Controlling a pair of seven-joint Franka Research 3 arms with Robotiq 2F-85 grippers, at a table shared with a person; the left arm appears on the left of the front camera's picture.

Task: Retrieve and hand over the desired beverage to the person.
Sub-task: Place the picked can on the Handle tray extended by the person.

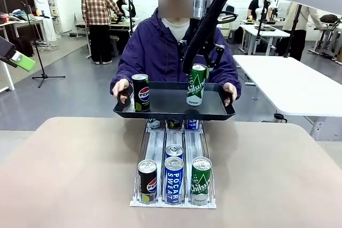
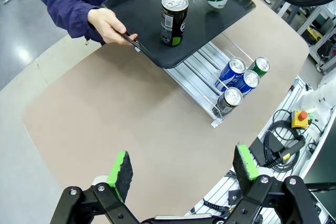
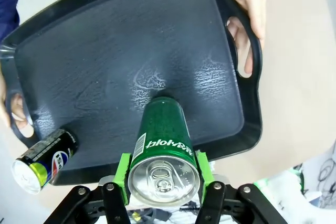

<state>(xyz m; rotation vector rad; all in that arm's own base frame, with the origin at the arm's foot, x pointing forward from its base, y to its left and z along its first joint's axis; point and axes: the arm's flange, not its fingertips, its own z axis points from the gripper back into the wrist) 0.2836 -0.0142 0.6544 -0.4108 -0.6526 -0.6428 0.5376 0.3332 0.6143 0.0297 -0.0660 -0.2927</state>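
Black tray (image 1: 171, 111) carries two cans: one Pepsi can (image 1: 141, 92), one green Chilsung can (image 1: 196, 84) clamped by the right end effector (image 3: 164, 178); left end effector (image 2: 184, 170) spread wide

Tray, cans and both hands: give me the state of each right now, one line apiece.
Tray: held level by the person at both handles, above the rack's far end.
Green can: clamped in the right hand, upright, base on the tray.
Pepsi can: upright on the tray.
Left hand: open, nothing in it, above the table.
Rack: on the table, four cans upright near its front.
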